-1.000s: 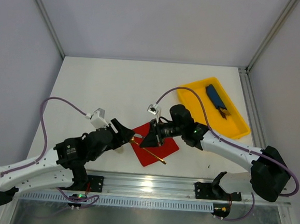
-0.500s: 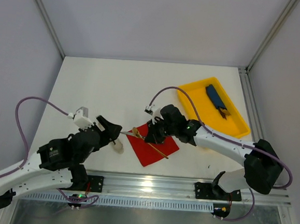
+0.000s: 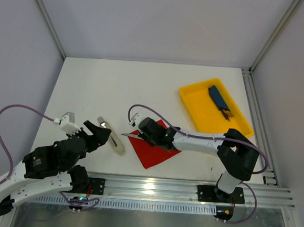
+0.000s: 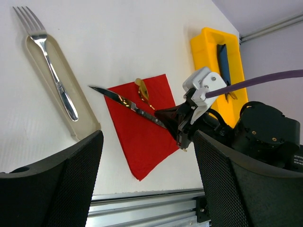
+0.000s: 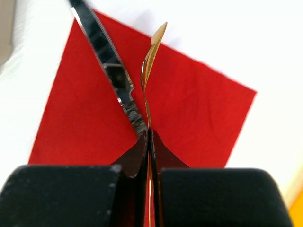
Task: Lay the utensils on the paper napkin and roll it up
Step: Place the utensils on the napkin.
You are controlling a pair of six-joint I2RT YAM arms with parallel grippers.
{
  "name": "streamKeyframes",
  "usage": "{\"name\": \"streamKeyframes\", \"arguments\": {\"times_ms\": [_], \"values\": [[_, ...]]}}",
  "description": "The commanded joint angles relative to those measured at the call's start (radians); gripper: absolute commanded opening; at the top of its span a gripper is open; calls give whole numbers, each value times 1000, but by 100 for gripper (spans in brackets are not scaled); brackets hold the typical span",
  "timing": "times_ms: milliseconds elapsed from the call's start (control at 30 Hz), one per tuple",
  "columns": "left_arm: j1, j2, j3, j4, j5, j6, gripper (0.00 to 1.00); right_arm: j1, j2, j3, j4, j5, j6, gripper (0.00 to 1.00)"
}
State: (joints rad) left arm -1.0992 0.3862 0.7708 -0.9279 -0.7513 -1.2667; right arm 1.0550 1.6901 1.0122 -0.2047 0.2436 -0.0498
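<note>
My right gripper (image 5: 150, 139) is pinched tight on the thin handle of the gold spoon (image 5: 152, 47). The spoon stands on edge with its bowl pointing away over the red paper napkin (image 5: 199, 113), and I cannot tell whether the bowl touches the paper. Just beside it the knife (image 5: 111, 66) lies slantwise on the napkin. Its near end is right at my fingertips and its blade sticks out past the napkin's far-left edge onto the table (image 3: 101, 88). The first risk, as I judge it, is the release: let go on edge, the spoon may tip either way, clatter across the knife or slide off the paper. The fingertips sit so close to the knife that opening them could nudge it further out. The sheet is thin, so any drag from my fingers could crease it or pull it askew. With the blade overhanging, a roll begun now would leave it poking out. Further left, the fork (image 4: 52, 75) lies in the pale sleeve (image 4: 83, 120), apart from the napkin. My left gripper (image 3: 97, 132) hangs near it, fingers spread wide and empty. Fetching the fork brings both arms near each other, and a bump there is my last worry.
</note>
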Motion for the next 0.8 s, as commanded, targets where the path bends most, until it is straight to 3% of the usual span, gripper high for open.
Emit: {"name": "streamKeyframes", "arguments": {"times_ms": [0, 767], "values": [[-1, -9, 21, -35, -39, 30, 79, 26, -18, 49, 108, 152, -85, 4], [-1, -43, -7, -17, -54, 64, 80, 138, 160, -67, 505, 370, -541, 4]]}}
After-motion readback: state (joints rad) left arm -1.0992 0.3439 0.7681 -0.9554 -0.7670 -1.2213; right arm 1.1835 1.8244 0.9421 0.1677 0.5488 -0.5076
